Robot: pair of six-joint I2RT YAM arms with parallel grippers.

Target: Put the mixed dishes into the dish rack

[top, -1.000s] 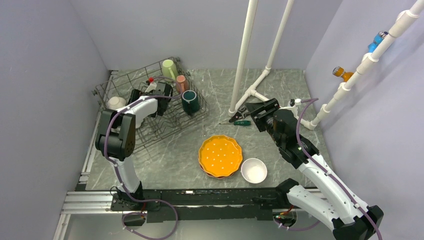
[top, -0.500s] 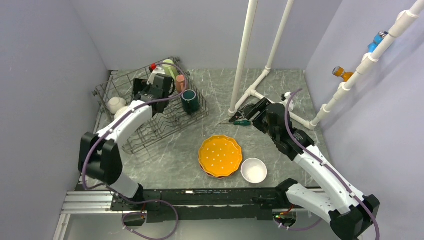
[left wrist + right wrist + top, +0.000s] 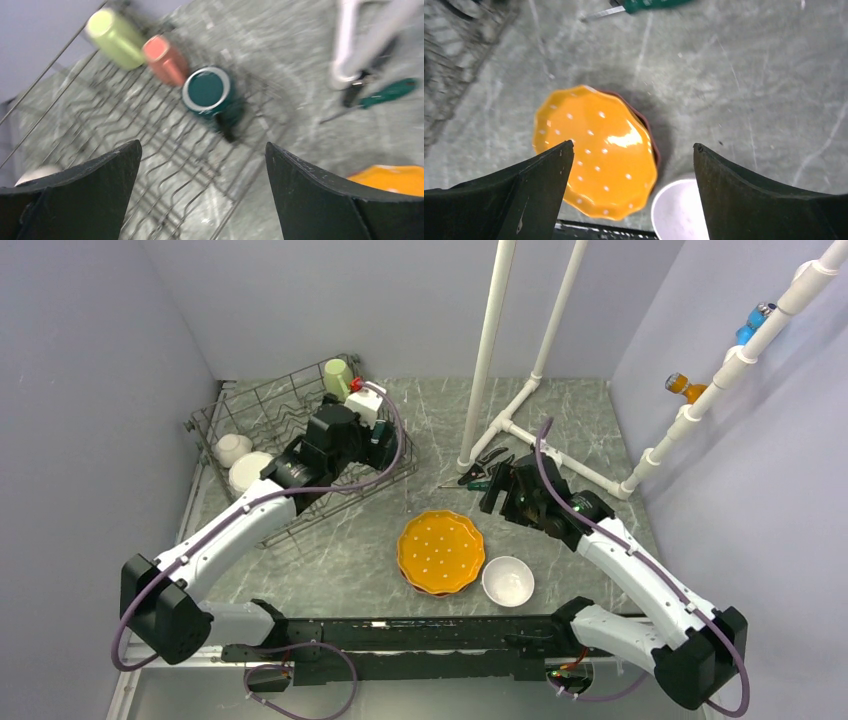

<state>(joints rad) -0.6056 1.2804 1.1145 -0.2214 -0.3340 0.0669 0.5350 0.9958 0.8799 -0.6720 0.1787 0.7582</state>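
Observation:
The dark wire dish rack stands at the back left and holds a pale green mug, a pink mug, a dark teal mug and two pale bowls. My left gripper hovers open and empty over the rack's right end, just short of the teal mug. A stack of orange white-dotted plates lies front centre with a white bowl beside it. Open and empty, my right gripper hangs above the plates' right edge and the white bowl.
Black-handled pliers and a green screwdriver lie by the white pipes at the back centre. More pipes with valves run along the right wall. A dark rim shows beneath the orange plates.
My left arm swung out of the rack's middle to its right end. My right gripper drew back from the pliers toward the plates and opened wider.

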